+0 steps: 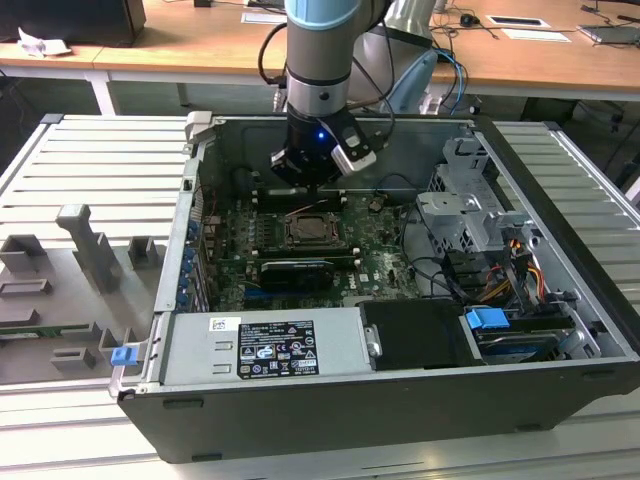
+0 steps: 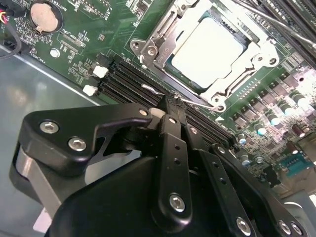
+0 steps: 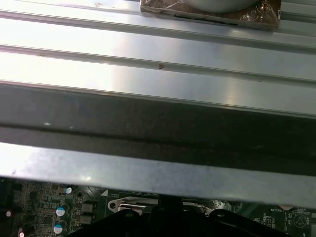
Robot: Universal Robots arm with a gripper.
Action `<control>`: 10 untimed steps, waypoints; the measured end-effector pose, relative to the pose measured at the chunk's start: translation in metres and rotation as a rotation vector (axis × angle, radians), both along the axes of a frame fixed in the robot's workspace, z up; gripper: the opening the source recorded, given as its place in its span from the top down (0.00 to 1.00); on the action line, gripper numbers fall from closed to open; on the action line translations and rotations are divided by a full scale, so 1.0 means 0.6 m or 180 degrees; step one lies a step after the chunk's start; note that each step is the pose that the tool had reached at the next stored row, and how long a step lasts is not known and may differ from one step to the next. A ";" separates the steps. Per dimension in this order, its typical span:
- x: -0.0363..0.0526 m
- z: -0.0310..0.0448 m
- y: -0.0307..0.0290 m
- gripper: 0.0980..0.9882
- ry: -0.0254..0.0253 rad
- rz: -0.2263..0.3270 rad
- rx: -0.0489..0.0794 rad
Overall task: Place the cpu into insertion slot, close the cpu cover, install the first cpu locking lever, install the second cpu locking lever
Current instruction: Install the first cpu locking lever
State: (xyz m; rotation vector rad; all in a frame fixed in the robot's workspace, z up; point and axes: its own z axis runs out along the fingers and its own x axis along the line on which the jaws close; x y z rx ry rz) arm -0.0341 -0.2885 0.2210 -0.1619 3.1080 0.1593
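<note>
A: Exterior view, from its left: ribbed table (image 1: 90, 160) with grey fixtures, then the open computer case (image 1: 400, 420), arm dropped inside over the green motherboard (image 1: 375, 255).

B: Gripper state?

A: In the second wrist view the gripper (image 2: 170, 106) has its fingers drawn together, tips meeting at a thin wire lever (image 2: 195, 102) beside the socket. Whether they pinch it or just press it, can't tell.

B: And the chip?

A: The cpu (image 2: 207, 49) sits flat in the insertion slot (image 2: 174, 69), pale top showing through the cpu cover (image 2: 148, 49), which lies down over it.

B: So a lever step.

A: My judgement, yes: placing and closing look done, a locking lever is at the fingertips. Seating it would call for a short sweep under its catch.

B: Room?

A: Tight. Black memory slots (image 2: 128, 79) run just beside the fingertips; capacitors (image 2: 276, 116) crowd the socket's right side. First wrist view has the case wall (image 3: 158, 133) close by.
</note>
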 end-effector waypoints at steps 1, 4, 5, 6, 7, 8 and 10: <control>0.001 -0.001 0.0002 0.99 0.0000 0.0000 0.0000; 0.005 -0.003 0.0008 0.99 0.0000 0.0000 0.0000; 0.006 -0.004 0.0009 0.99 0.0000 0.0000 0.0000; 0.007 -0.005 0.0012 0.99 0.0000 0.0000 0.0000; 0.008 -0.005 0.0014 0.99 0.0000 0.0000 0.0000; 0.009 -0.007 0.0016 0.99 0.0000 0.0000 0.0000; 0.010 -0.009 0.0019 0.99 0.0000 0.0000 0.0000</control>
